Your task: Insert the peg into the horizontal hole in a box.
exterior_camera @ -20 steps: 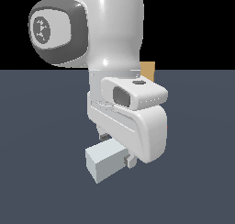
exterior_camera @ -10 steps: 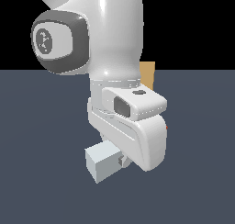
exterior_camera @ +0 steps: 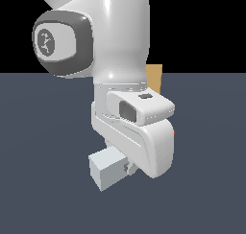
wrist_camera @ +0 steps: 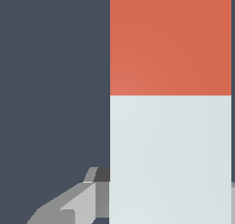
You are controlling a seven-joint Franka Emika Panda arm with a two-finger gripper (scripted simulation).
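In the wrist view the peg (wrist_camera: 170,140) fills much of the frame, with its red end (wrist_camera: 170,42) away from the fingers and its pale grey-white part between them. My gripper (wrist_camera: 170,177) is shut on the white part, with one grey finger (wrist_camera: 80,202) against the peg's side. In the exterior view the peg's white end (exterior_camera: 108,173) sticks out below my hand (exterior_camera: 144,127), low over the floor. The tan box (exterior_camera: 154,77) shows only as a sliver behind my arm. The hole is hidden.
The dark grey-blue floor (exterior_camera: 43,132) spreads all around. My own arm (exterior_camera: 110,36) blocks most of the exterior view, including nearly all of the box.
My hand has come down a little over the peg and the upper arm has swung towards the exterior view's right. The peg's white end has stayed in place.
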